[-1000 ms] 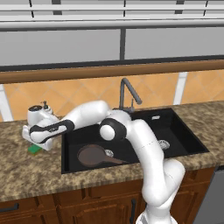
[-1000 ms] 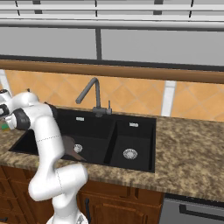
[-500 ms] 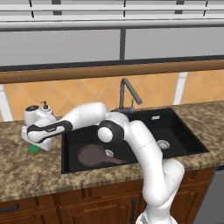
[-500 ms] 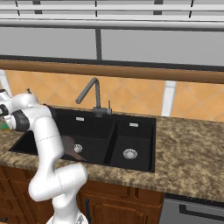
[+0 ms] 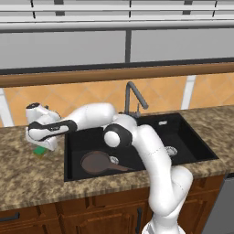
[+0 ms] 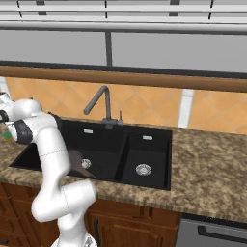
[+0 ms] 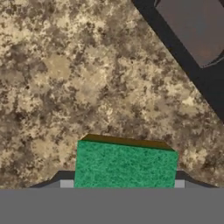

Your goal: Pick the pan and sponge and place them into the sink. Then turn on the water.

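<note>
Sponge (image 7: 126,165) between claw (image 7: 122,183) tips (gripped); left base view adds pan (image 5: 97,162) in sink (image 5: 192,141).

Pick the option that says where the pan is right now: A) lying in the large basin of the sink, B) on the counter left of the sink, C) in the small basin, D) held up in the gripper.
A: the pan lies flat on the floor of the large basin of the sink, handle pointing right, while the gripper is off holding the sponge just above the counter.
</note>
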You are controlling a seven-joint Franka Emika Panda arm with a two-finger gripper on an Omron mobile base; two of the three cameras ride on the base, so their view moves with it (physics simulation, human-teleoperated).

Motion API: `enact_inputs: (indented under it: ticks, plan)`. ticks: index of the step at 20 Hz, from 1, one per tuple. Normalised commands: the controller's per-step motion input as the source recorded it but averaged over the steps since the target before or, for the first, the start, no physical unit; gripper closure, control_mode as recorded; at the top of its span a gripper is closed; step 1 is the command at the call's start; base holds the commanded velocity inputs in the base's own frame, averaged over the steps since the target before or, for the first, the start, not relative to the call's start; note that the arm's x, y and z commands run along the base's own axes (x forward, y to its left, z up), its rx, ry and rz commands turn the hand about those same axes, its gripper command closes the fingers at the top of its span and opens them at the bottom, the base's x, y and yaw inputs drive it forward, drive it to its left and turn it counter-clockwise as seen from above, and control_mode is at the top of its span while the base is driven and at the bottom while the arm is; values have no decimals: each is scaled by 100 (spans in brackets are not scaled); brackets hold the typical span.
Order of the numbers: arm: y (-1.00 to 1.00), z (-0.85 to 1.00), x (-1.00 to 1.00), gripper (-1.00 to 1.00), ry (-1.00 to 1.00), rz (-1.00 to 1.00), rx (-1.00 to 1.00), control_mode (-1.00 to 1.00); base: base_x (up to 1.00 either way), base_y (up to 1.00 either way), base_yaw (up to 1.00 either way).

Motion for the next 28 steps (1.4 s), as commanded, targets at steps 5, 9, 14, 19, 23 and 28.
enact_inputs:
  ticks: [5, 9, 14, 19, 23, 28]
  plan:
    - [-93, 7, -7, 100, -3, 0, 0, -100, 0, 0, 0]
    - [-100, 0, -19, 100, -8, 0, 0, -100, 0, 0, 0]
    - [-100, 0, -14, 100, -7, 0, 0, -100, 0, 0, 0]
    - [-95, 0, 0, 100, -6, 0, 0, -100, 0, 0, 0]
    - [-62, -18, 26, 100, -1, 0, 0, -100, 0, 0, 0]
    - [-12, -87, 36, 100, 0, 0, -6, -100, 0, 0, 0]
